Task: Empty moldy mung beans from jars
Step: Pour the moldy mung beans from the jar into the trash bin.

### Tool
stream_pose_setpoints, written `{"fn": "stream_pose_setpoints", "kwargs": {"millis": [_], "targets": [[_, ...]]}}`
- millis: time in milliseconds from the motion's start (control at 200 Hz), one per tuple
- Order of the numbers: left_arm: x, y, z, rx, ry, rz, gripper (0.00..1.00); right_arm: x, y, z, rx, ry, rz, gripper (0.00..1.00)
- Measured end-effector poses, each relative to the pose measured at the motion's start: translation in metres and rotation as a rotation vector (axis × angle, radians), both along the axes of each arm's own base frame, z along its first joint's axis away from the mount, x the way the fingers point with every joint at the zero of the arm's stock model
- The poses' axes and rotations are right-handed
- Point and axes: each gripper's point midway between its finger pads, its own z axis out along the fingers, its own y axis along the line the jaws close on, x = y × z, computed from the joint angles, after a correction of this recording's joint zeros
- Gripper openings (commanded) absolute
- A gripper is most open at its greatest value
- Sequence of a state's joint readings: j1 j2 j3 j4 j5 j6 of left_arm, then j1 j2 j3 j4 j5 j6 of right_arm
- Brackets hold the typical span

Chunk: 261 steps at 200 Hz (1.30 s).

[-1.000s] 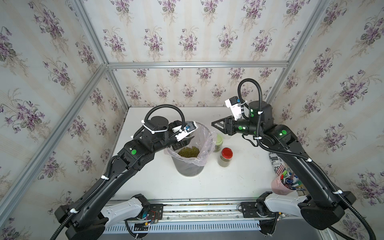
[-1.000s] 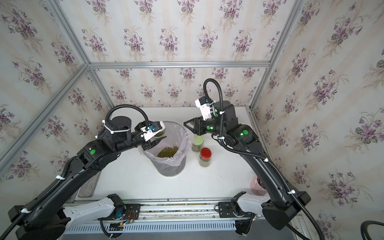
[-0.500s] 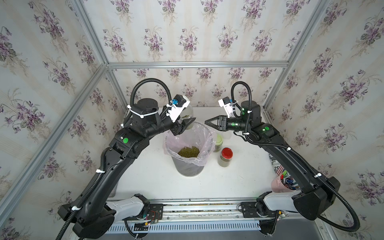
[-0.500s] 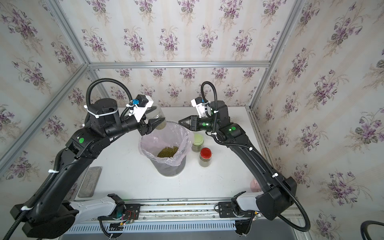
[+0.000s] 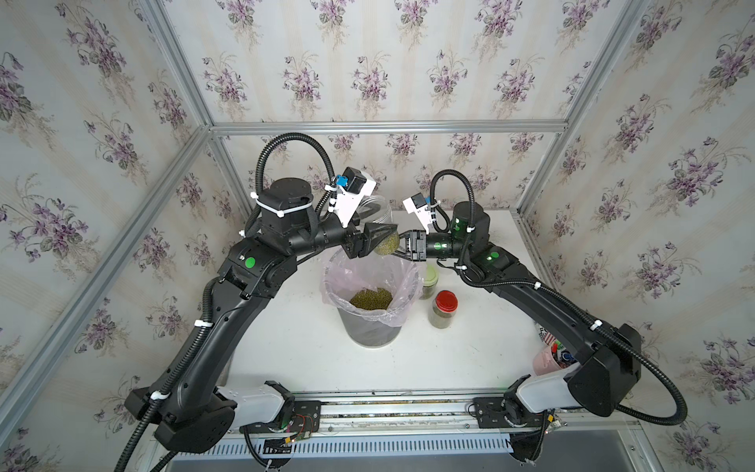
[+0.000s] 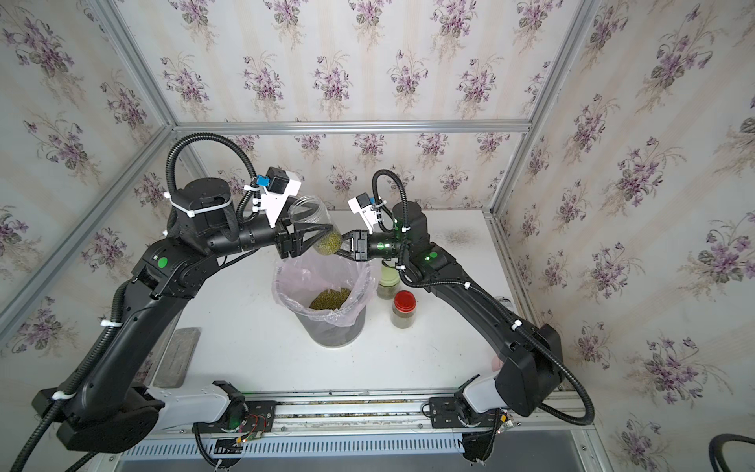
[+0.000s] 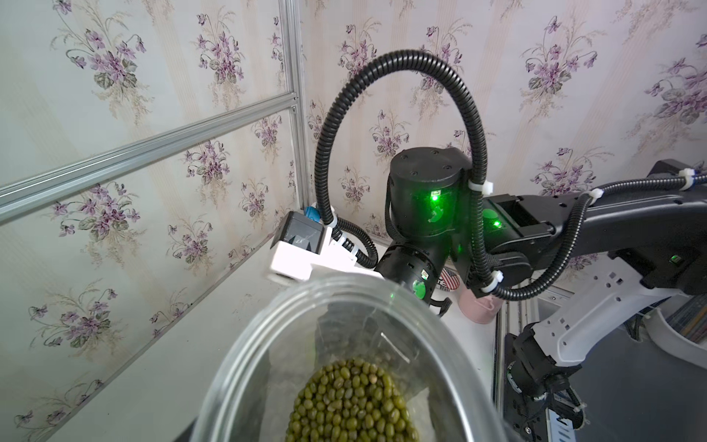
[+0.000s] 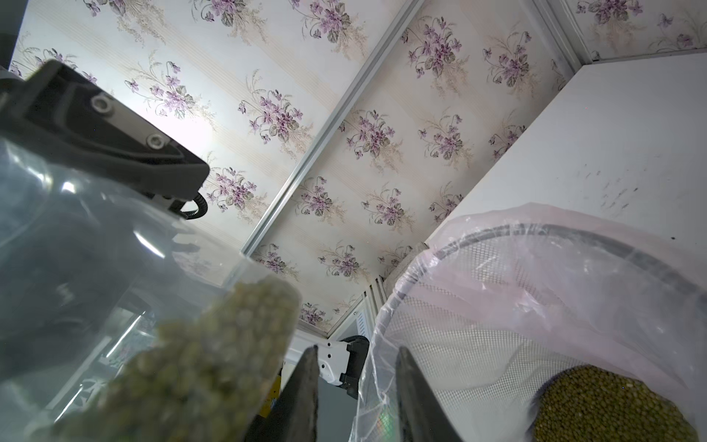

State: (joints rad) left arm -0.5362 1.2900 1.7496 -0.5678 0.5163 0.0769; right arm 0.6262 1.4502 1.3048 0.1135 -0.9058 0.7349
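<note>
My left gripper (image 5: 378,241) (image 6: 316,237) is shut on a clear jar (image 5: 378,216) (image 6: 312,216) (image 7: 344,302) (image 8: 76,248), held tilted in the air above the back rim of the bin. No lid shows on it. Moldy mung beans (image 5: 386,244) (image 6: 329,243) (image 7: 352,402) (image 8: 214,363) lie in its lower end. My right gripper (image 5: 398,250) (image 6: 343,247) (image 8: 355,348) points at that end with its tips beside the jar, jaws narrowly apart and nothing between them. Two more jars stand right of the bin, one red-lidded (image 5: 444,306) (image 6: 404,306) and one pale-green-lidded (image 5: 429,280) (image 6: 388,282).
The grey bin with a pink liner (image 5: 327,282) (image 6: 278,286) (image 8: 574,237) stands mid-table with a heap of beans (image 5: 371,297) (image 6: 331,298) (image 8: 612,405) inside. A pink cup (image 5: 545,361) and a printed can (image 6: 506,302) sit under my right arm. A grey slab (image 6: 179,355) lies at the front left.
My left arm lifted the jar out of the bin's mouth, up and toward the back. My right gripper narrowed its jaws and moved left to the jar's lower end.
</note>
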Motion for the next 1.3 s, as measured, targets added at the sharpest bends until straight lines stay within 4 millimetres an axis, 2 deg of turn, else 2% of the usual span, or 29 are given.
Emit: {"fn": "stream_pose_setpoints", "kwargs": {"millis": [185, 520, 535, 585, 814, 984, 1119, 1304], "targets": [[0.001, -0.003, -0.001, -0.012, -0.002, -0.013, 0.47, -0.005, 0.008, -0.005, 0.005, 0.039, 0.027, 0.34], [0.003, -0.008, 0.002, -0.038, -0.037, -0.034, 0.54, -0.018, 0.019, -0.001, 0.011, 0.065, 0.077, 0.35], [0.004, -0.008, 0.003, -0.039, -0.039, -0.032, 0.58, -0.020, 0.020, -0.001, 0.010, 0.064, 0.082, 0.35], [0.005, -0.009, 0.004, -0.045, -0.045, -0.033, 0.61, -0.021, 0.022, -0.001, 0.005, 0.066, 0.085, 0.35], [0.006, -0.007, 0.003, -0.043, -0.042, -0.023, 0.71, -0.022, 0.023, -0.003, -0.008, 0.061, 0.090, 0.36], [0.008, -0.006, -0.023, 0.011, 0.033, -0.006, 0.79, -0.025, 0.025, 0.009, 0.025, 0.011, 0.108, 0.36], [0.005, -0.005, -0.027, 0.021, 0.050, -0.009, 0.78, -0.028, 0.025, 0.013, 0.037, -0.010, 0.123, 0.37], [0.001, -0.004, -0.026, 0.027, 0.041, -0.021, 0.71, -0.027, 0.028, 0.013, 0.036, -0.014, 0.130, 0.38]]}}
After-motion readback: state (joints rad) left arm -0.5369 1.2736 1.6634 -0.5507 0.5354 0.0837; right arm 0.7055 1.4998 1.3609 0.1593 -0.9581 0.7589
